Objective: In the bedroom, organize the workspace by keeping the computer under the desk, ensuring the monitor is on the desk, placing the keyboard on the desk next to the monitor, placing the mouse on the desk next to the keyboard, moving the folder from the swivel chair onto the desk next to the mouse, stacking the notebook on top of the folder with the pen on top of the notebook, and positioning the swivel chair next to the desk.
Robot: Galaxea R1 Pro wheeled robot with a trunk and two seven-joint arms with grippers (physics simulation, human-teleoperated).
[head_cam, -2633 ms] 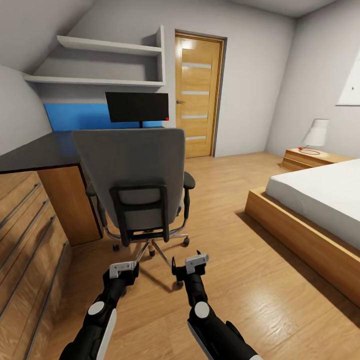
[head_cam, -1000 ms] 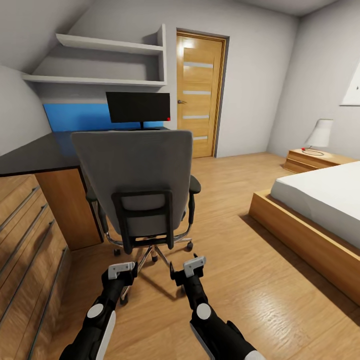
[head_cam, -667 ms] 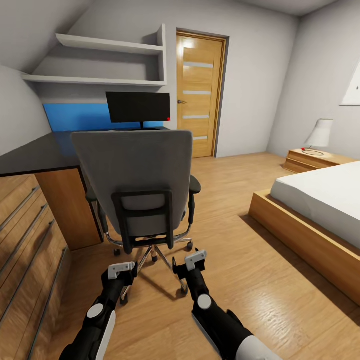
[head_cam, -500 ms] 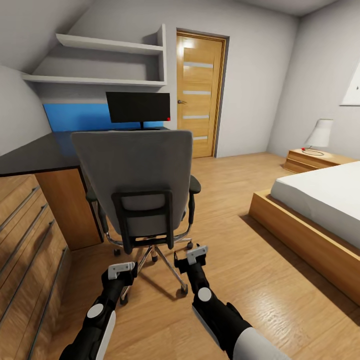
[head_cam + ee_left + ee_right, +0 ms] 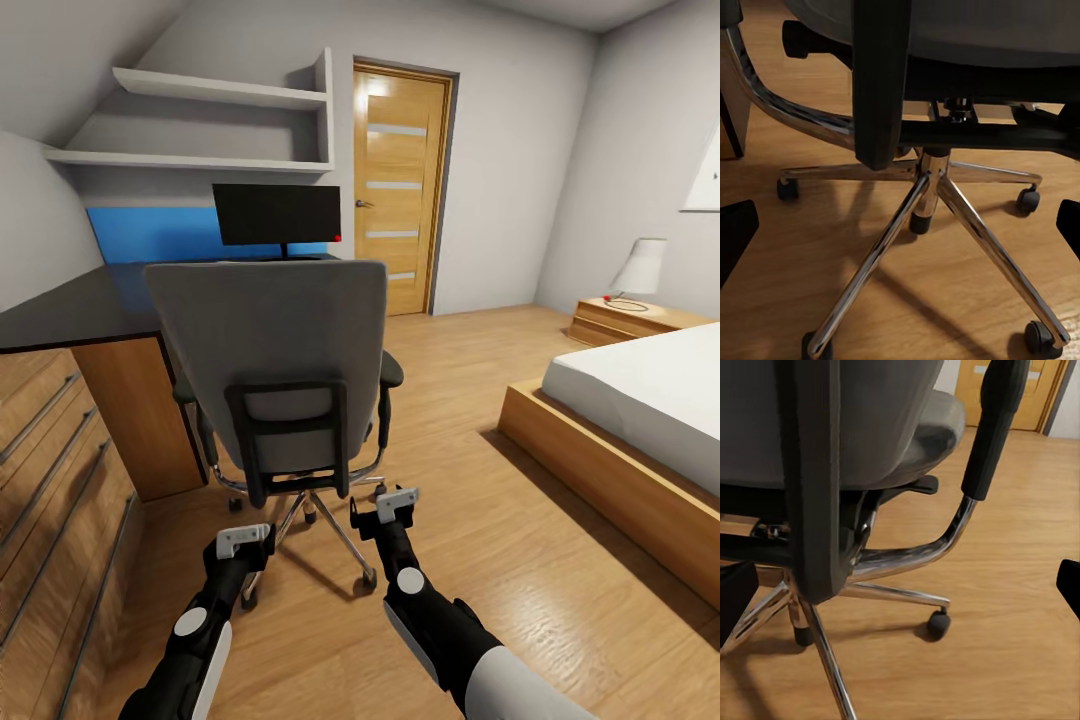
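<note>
The grey swivel chair [image 5: 270, 350] stands with its back to me, right in front of the black-topped desk [image 5: 70, 310]. On the desk behind it is the monitor [image 5: 275, 214], against the blue back panel. The backrest hides the seat, so the folder is hidden. Keyboard, mouse, notebook, pen and computer are out of view. My left gripper [image 5: 244, 541] hangs open low behind the chrome base [image 5: 926, 202]. My right gripper [image 5: 388, 503] is open too, near the chair's right armrest [image 5: 994, 427]. Dark fingertips [image 5: 735, 236] [image 5: 1069, 585] sit at the frame edges.
A light-wood dresser [image 5: 50, 480] with drawer rails runs along the left. The bed [image 5: 640, 400] fills the right, with a nightstand and lamp [image 5: 630, 290] beyond it. A wooden door [image 5: 397, 190] is at the back, and wall shelves [image 5: 200, 125] hang over the desk.
My right arm has reached forward and up towards the chair's base over the last second. Before that the view came a little closer to the chair. The left arm stays put.
</note>
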